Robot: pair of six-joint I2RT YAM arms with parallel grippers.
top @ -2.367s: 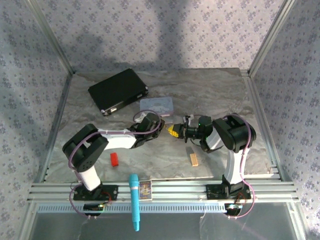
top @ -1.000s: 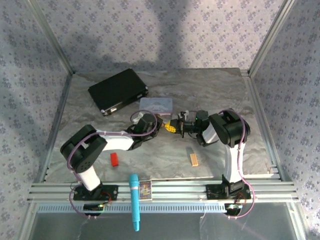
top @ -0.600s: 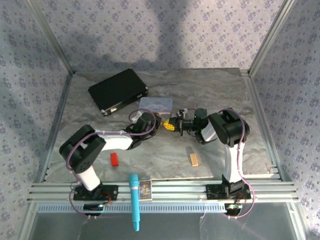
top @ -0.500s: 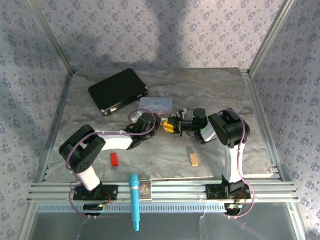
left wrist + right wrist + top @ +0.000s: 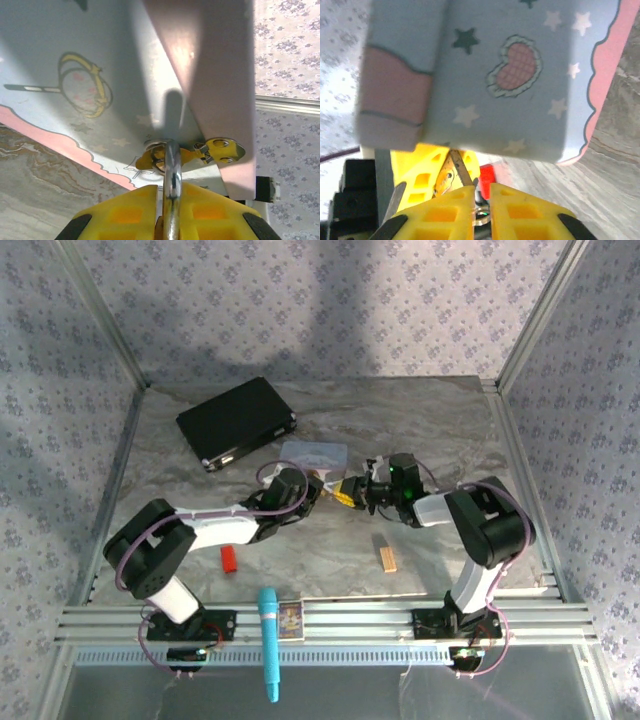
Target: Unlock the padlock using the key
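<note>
Mid-surface, just near of the tin box (image 5: 313, 452), the left gripper (image 5: 169, 200) pinches the padlock (image 5: 171, 167) by its body; the right gripper (image 5: 482, 195), clamped on the key (image 5: 461, 172) (blade aimed leftward at it), sits almost touching.

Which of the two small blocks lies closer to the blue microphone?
The red block, just left of the microphone; the orange-tan block lies farther off to the right.
</note>
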